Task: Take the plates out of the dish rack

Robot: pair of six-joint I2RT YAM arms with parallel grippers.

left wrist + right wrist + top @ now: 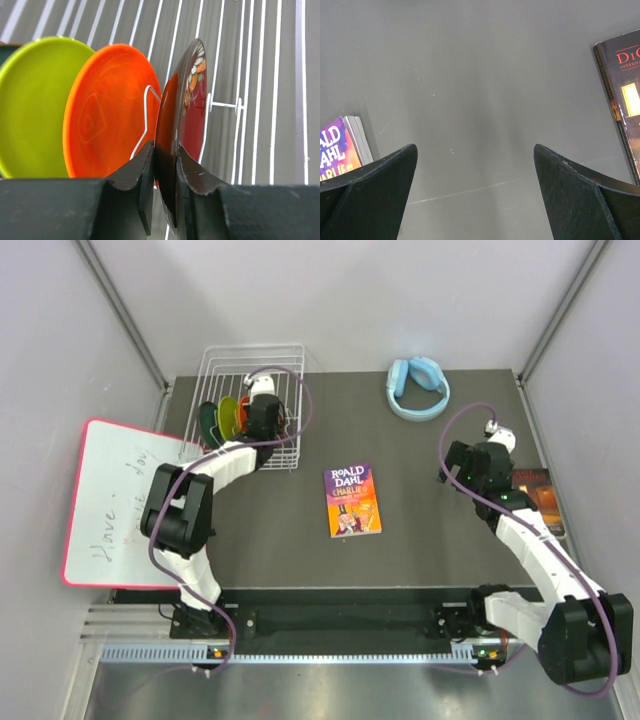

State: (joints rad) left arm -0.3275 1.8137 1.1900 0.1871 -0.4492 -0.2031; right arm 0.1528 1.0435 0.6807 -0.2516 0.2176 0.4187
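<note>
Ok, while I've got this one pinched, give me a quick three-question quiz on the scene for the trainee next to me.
1. Which plate are the left fingers shut on?
2. True or false: the right fingers hold a book.
3. The plates in the dish rack are: A lying flat, B standing on edge, C stacked in a pile.
Key: 1, the red patterned plate; 2, false, they are open over bare table; 3, B.
</note>
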